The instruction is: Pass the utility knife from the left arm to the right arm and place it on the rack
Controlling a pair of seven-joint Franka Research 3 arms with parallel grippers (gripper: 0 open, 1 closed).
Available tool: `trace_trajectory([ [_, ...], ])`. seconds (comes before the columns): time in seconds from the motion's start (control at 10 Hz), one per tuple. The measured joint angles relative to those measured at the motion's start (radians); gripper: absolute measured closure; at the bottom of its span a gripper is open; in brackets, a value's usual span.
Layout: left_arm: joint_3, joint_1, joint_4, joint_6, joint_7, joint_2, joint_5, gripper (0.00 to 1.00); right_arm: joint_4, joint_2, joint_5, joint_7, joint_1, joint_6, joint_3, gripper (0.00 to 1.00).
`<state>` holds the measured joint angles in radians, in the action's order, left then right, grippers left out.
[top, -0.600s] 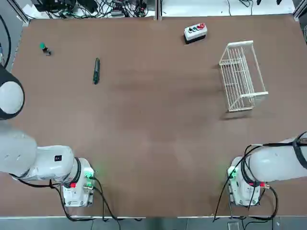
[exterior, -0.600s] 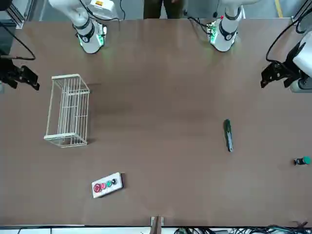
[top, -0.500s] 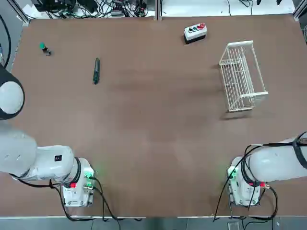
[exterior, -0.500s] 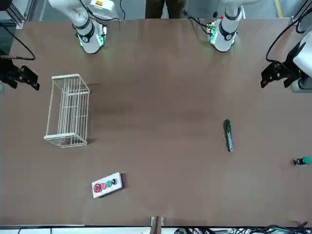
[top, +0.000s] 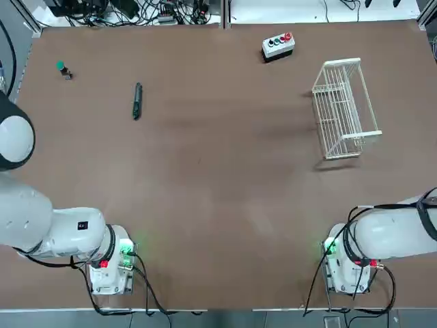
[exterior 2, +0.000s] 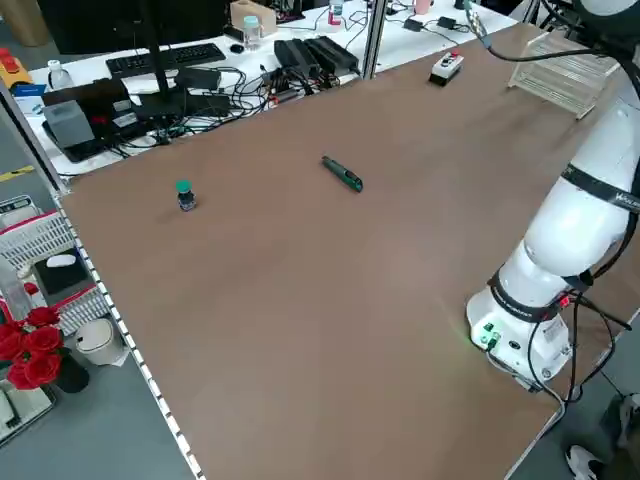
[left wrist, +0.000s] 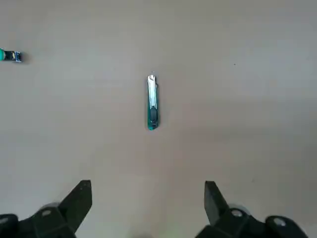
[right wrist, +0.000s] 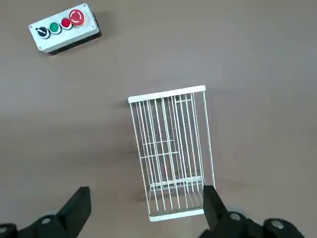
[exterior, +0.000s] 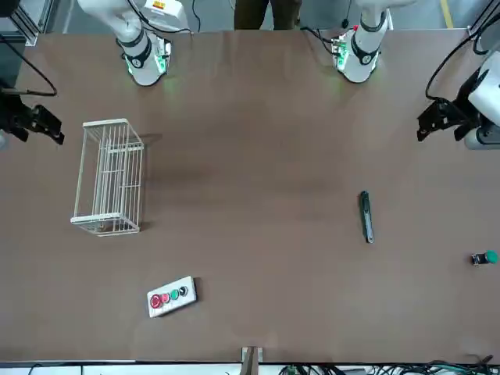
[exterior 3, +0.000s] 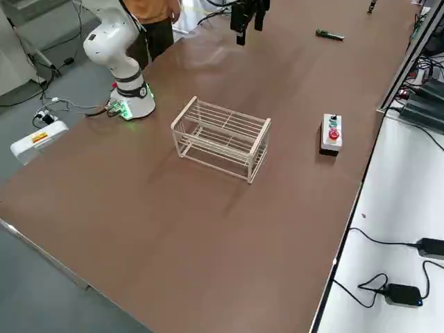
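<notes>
The utility knife [top: 137,101] lies flat on the desk [top: 218,198] in the upper left of the top view, apart from both arms. The left gripper [left wrist: 147,198] hangs above it, released, fingers spread wide. The right gripper [right wrist: 146,201] hangs released over the rack [top: 343,108], which stands at the upper right near the button box [top: 278,45].

Dark green utility knife [top: 137,101], white rack [top: 343,109], brown table [top: 218,205].
</notes>
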<state>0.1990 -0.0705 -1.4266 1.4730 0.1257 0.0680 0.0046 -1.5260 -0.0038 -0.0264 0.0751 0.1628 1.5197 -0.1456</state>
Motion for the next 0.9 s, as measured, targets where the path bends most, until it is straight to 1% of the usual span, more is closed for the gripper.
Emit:
trace_trajectory([
  [0.2,-0.001,-0.001,-0.011,0.021,0.045,0.043,0.000,0.00,0.000,0.000,0.001,0.000,0.006,0.006,0.023,0.00],
  [0.3,-0.003,-0.002,-0.027,0.055,0.071,0.069,0.001,0.00,0.000,0.000,0.002,0.000,0.009,0.012,0.044,0.00],
  [0.5,-0.005,-0.005,-0.098,0.167,0.098,0.094,0.034,0.00,0.000,0.000,0.002,0.001,0.014,0.020,0.093,0.00],
  [0.6,-0.004,-0.005,-0.161,0.252,0.132,0.098,0.049,0.00,0.000,0.000,0.002,0.001,0.015,0.021,0.113,0.00],
  [0.7,-0.003,-0.003,-0.230,0.364,0.191,0.105,0.051,0.00,0.000,0.001,0.002,-0.001,0.016,0.033,0.137,0.00],
  [0.8,0.000,0.007,-0.285,0.467,0.261,0.128,0.051,0.00,0.000,0.001,0.002,-0.009,0.017,0.050,0.168,0.00],
  [0.9,0.002,0.022,-0.310,0.534,0.320,0.169,0.054,0.00,0.000,0.002,0.002,-0.043,0.018,0.062,0.198,0.00],
])
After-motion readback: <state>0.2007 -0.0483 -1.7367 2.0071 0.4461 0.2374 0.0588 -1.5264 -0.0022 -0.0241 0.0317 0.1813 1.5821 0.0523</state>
